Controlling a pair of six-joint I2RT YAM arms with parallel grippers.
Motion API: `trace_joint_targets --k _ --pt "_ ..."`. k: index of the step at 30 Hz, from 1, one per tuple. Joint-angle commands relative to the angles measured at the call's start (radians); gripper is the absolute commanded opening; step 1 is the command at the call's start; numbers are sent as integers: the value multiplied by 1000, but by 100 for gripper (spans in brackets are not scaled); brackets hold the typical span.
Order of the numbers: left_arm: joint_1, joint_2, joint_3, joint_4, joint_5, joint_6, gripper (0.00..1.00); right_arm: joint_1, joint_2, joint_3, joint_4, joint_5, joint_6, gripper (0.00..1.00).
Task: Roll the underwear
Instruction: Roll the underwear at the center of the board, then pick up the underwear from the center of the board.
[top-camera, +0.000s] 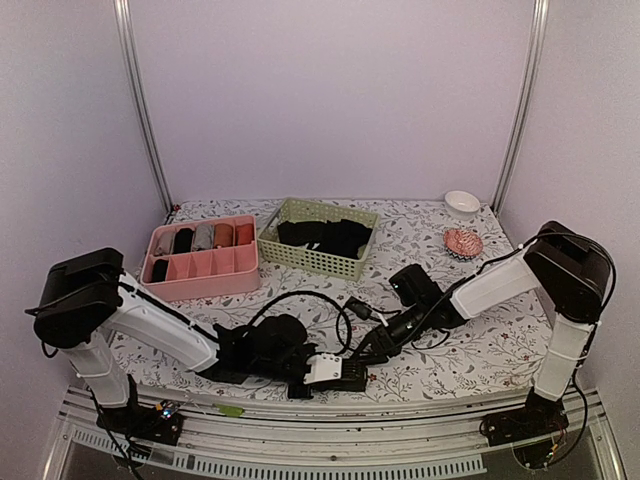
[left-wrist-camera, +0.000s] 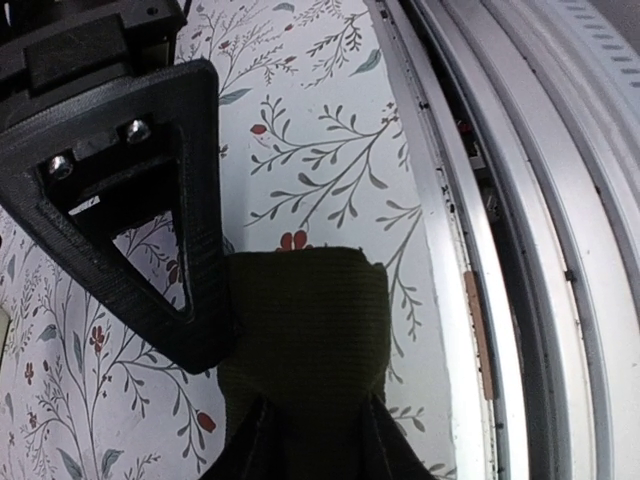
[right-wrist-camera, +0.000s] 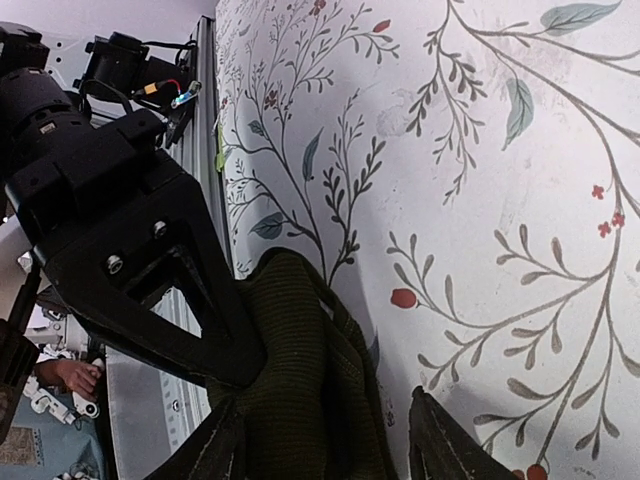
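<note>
Underwear (left-wrist-camera: 305, 330) parked at the table's (top-camera: 480, 350) near edge

Top: left gripper (top-camera: 340, 378) and right gripper (top-camera: 365, 350) meet there. Left wrist: jaws look pinched on it, probably so it can't unroll. Right wrist: jaws apart, it sits loose between them.

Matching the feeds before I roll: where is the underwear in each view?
Top external: underwear low centre, mostly hidden by the arms.
Left wrist: bottom centre.
Right wrist: bottom, left of centre.
Shared landmark: metal rail beside it.
</note>
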Motion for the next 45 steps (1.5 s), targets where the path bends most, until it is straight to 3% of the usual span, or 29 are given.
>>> trace_joint_targets --k 1,4,8,10,13,15,18,24,27,35,45 --pt "9 43 -7 -138 46 -22 26 20 -48 -22 16 34 6 58" --pt "13 46 -1 -146 45 -24 26 42 -26 -15 6 45 11 58" --pt "15 46 0 -147 43 -29 27 48 18 -15 8 53 16 48" --pt "16 45 -1 -149 42 -29 27 48 28 -13 8 56 13 38" --pt "18 39 -3 -146 35 -28 28 43 35 -14 19 46 13 12" --pt "17 34 -6 -140 30 -27 30 29 50 -14 28 23 24 0" --pt "16 19 -11 -125 5 -28 36 22 82 -6 22 5 32 0" --pt "5 -26 -45 -44 -78 -13 63 21 147 24 -43 24 19 0" --pt "-19 -28 -58 -11 -138 21 69 18 165 33 -68 55 19 0" --pt "-52 27 -21 15 -197 41 69 16 182 51 -115 95 12 0" --pt "-58 110 46 -33 -256 37 52 16 180 50 -124 94 10 0"
